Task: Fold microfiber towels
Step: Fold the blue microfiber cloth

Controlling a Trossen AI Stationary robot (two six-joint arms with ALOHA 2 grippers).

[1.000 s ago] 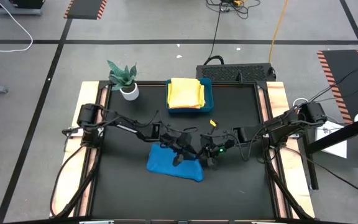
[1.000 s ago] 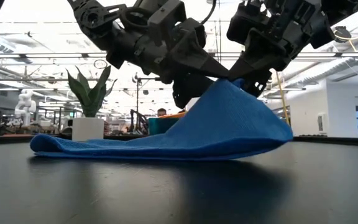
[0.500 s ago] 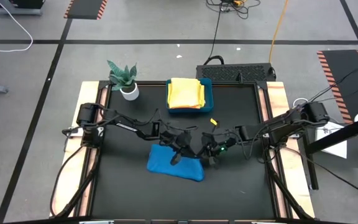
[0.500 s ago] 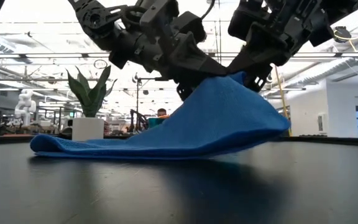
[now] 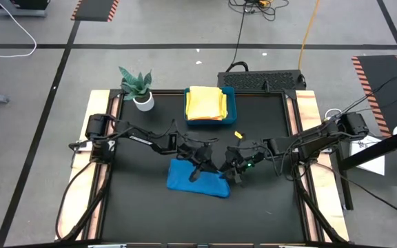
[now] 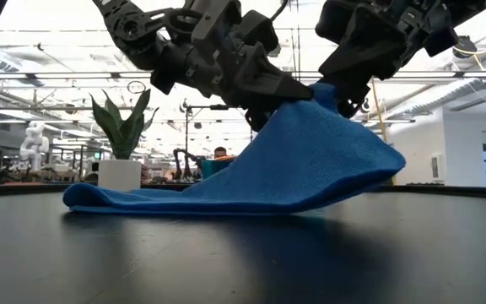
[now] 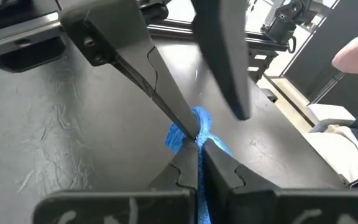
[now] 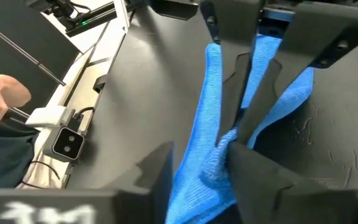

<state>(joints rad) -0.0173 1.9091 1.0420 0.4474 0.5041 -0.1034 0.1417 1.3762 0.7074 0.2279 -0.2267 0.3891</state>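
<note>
Blue towel (image 6: 260, 181) on black table (image 6: 226, 262), bright workshop behind.

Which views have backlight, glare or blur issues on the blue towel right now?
Low view: bright windows behind leave both arms as dark silhouettes; the blue towel stays readable, faintly mirrored in the glossy table. Left wrist view: near fingers out of focus, towel only a sliver. Right wrist view: foreground soft, towel weave sharp. High view: even light, no glare.
</note>
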